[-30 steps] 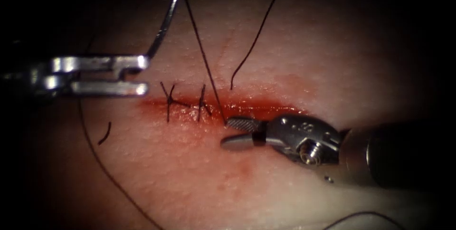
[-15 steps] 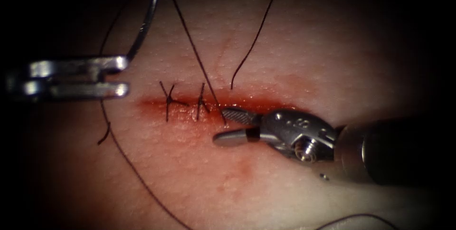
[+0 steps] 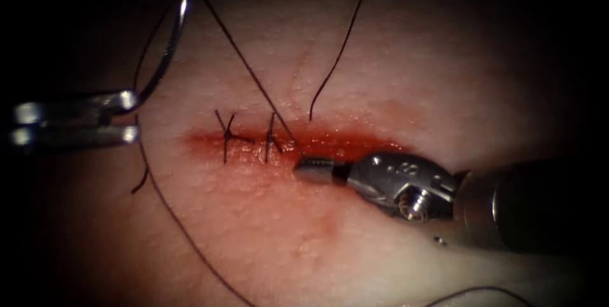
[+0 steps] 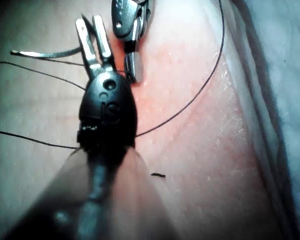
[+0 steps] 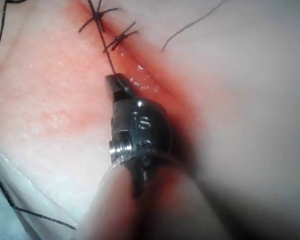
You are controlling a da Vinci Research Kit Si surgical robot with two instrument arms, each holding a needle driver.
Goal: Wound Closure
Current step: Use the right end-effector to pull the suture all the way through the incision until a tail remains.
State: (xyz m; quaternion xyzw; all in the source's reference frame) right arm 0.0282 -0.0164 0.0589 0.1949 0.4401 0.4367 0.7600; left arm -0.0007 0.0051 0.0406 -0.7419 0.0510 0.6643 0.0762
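Observation:
My left tool (image 3: 130, 117) is left of the cut (image 3: 361, 145), shut on the curved needle (image 3: 166, 53) at its lower end. The needle arcs upward, free of the tissue (image 3: 393, 59). From its top end the thread (image 3: 244, 66) runs taut down to the cut beside the second stitch (image 3: 269, 139). There my right tool (image 3: 303, 169) lies on the cut, jaws shut on the thread. The right wrist view has the thread (image 5: 104, 47) entering the right tool (image 5: 115, 82). The left wrist view has the left tool (image 4: 92, 32) with the needle (image 4: 45, 53) sticking out sideways.
Two tied stitches (image 3: 226, 136) cross the left part of the cut, and red fluid (image 3: 330, 218) stains the tissue around it. A loose thread strand (image 3: 336, 59) hangs above the cut. Another strand (image 3: 184, 237) trails at lower left, near a short cut end (image 3: 139, 180).
The left tool has moved left with the needle, drawing the thread taut at a flatter slant. The right tool's jaws, open before, have shut on the thread at the cut.

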